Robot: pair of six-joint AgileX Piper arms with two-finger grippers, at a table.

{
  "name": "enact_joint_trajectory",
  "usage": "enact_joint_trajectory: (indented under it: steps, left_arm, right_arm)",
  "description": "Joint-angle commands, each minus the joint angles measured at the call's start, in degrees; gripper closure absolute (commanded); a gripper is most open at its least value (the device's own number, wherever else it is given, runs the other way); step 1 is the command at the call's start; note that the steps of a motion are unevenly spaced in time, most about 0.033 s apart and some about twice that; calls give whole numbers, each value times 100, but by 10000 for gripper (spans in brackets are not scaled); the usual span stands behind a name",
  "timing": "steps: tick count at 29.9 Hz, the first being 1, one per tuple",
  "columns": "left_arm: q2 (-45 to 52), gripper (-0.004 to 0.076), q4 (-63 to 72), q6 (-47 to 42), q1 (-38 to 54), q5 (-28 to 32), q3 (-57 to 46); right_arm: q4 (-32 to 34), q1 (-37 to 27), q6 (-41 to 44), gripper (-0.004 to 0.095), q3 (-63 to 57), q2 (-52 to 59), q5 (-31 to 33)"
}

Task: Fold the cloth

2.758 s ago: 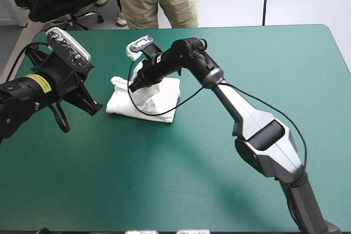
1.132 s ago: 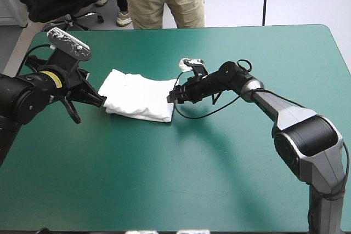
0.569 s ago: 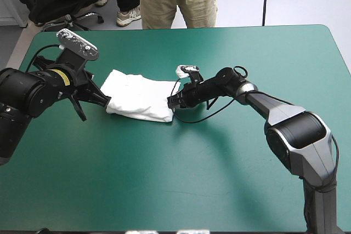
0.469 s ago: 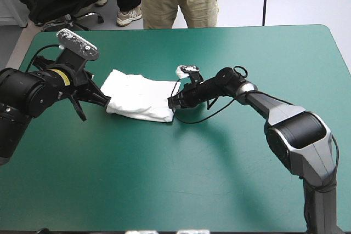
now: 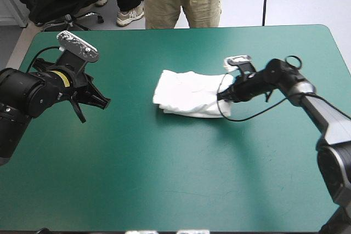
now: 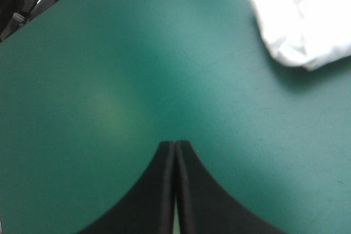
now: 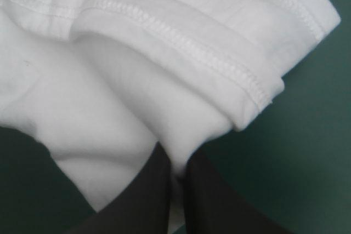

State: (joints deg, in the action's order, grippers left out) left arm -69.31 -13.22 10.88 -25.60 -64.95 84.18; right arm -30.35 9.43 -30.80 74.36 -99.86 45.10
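Observation:
The white T-shirt lies as a folded bundle near the middle of the table. My right gripper is at the bundle's right edge, shut on the T-shirt. In the right wrist view a fold of the T-shirt is pinched between the fingers of the right gripper, with hemmed layers stacked ahead. My left gripper is shut, with bare cover between it and the bundle's left end. In the left wrist view the left gripper forms one pointed arch, and the T-shirt lies ahead of it and off to one side.
The teal-green cover spreads wide toward the front edge. The far edge of the table runs a short way beyond the bundle.
The right gripper has dragged the bundle to the right across the table. The left gripper, earlier at the bundle's left edge, stays at the left and now stands apart from it.

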Motion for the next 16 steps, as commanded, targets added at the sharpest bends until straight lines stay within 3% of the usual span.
enact_joint_trajectory:
  steps: [1,6,10,16]
  left_arm:
    - [118,741,-10,-72,-14,184,132]
    - [118,741,-35,-86,-14,153,132]
    - [118,741,-71,-145,-14,176,132]
    - [118,741,-71,-174,-14,52,132]
  right_arm:
    - [236,-810,12,923,-732,961,-346]
    - [594,-2151,12,923,-1694,1723,-775]
    - [814,-2781,107,923,-1763,1812,-864]
    - [2577,-2942,1490,925,-1763,1801,-864]
